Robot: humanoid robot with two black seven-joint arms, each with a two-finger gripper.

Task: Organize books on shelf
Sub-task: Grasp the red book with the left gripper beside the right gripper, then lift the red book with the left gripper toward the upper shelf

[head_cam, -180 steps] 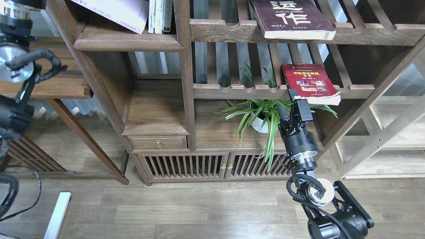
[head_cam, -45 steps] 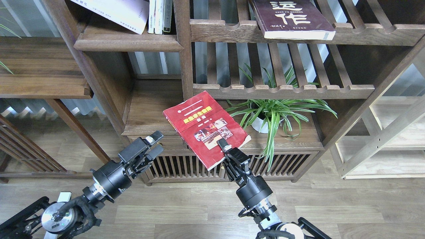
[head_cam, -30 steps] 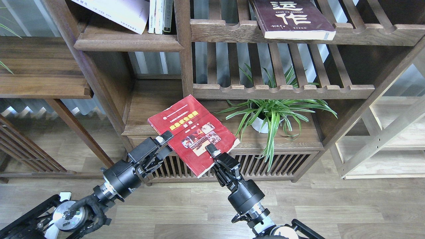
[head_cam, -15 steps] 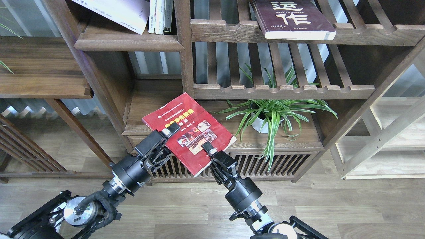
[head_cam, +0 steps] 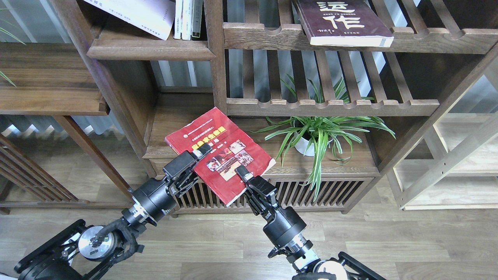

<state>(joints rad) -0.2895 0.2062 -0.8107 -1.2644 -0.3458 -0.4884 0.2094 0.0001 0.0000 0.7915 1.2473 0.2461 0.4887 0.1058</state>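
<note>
**Red book mid-handover between our two grippers**

In the last second and a half the red paperback with yellow title and photos drifted left and slightly lower, carried by our right gripper. Our left gripper came in from the left of it and reached its left edge. Six seconds back that book lay on the slatted rack with scalloped front rail, up and right of the right gripper, which now stands bare. We judged this a handover: the left arm looked set to take it to the solid dark-brown shelf with rounded lip, well above the left gripper.

Right gripper: narrowed onto the book's lower edge, one finger on the cover, holding it tilted in the air. Left gripper: one finger lay over the cover at the left edge; the lower finger was hidden, so we could not tell whether it had clamped.

The maroon paperback with cream characters sat far above the right gripper; the white-lilac paperback leaned on the solid shelf.
</note>
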